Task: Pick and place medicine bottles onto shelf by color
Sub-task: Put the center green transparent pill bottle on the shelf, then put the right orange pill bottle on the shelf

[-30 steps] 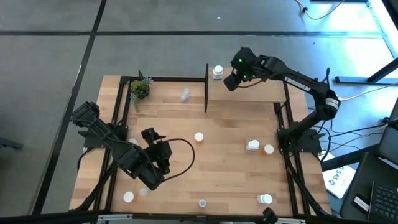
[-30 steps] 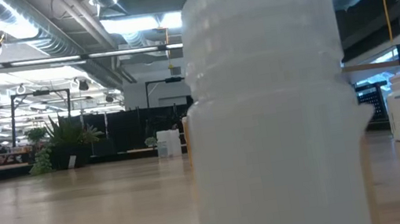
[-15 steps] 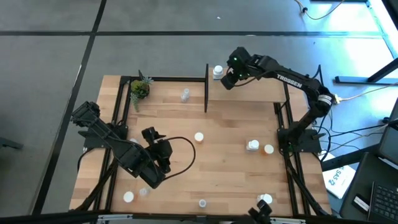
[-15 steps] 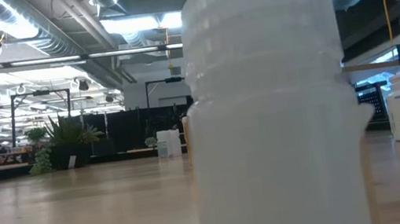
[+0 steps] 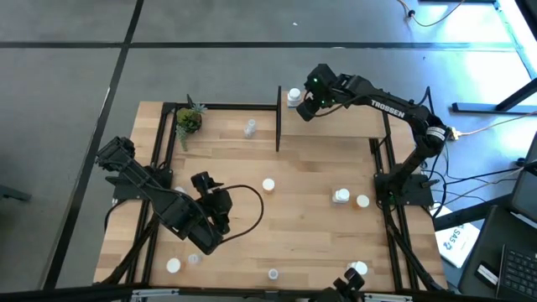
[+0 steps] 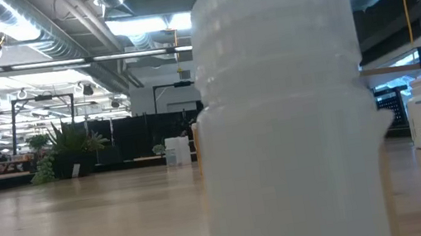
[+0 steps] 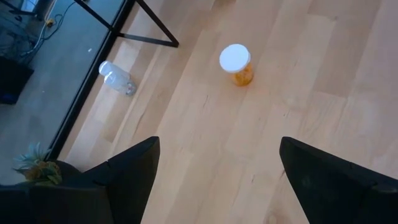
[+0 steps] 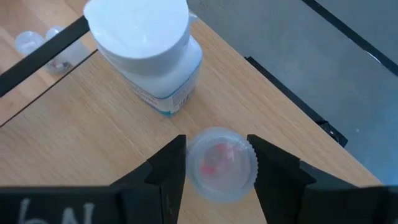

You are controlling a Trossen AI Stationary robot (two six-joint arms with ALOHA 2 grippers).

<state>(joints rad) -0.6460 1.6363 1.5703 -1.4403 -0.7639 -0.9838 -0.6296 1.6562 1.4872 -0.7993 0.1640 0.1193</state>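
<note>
The right pincer (image 5: 307, 106) is over the shelf (image 5: 344, 124) at the far right corner of the bench (image 5: 302, 226). Its 2 fingers (image 8: 168, 165) look closed on a clear bottle (image 8: 221, 165) with red pills inside. That bottle sits upright, just beside the 1 white bottle (image 5: 294, 96) already on the shelf, near but not touching it.

If this is the set-down, I'd check that the base is flat on the board before letting go. Then spread the fingers evenly and lift straight up, so neither finger drags the cap or nudges the white neighbour. The shelf edge is near, so any sideways pull could tip the bottle off. Since sorting goes by color, a little gap from the white bottle seems wise.

The left pincer (image 7: 214, 180) waits wide open over the near left of the bench, holding nothing.

Counting from above, there are 2 bottles at the shelf and about 9 down on the bench. Those include 1 orange bottle (image 7: 236, 62) with a white cap and 2 clear bottles standing close together (image 7: 117, 78) near the 1 potted plant (image 5: 189, 120). Some are too small to tell their color.
</note>
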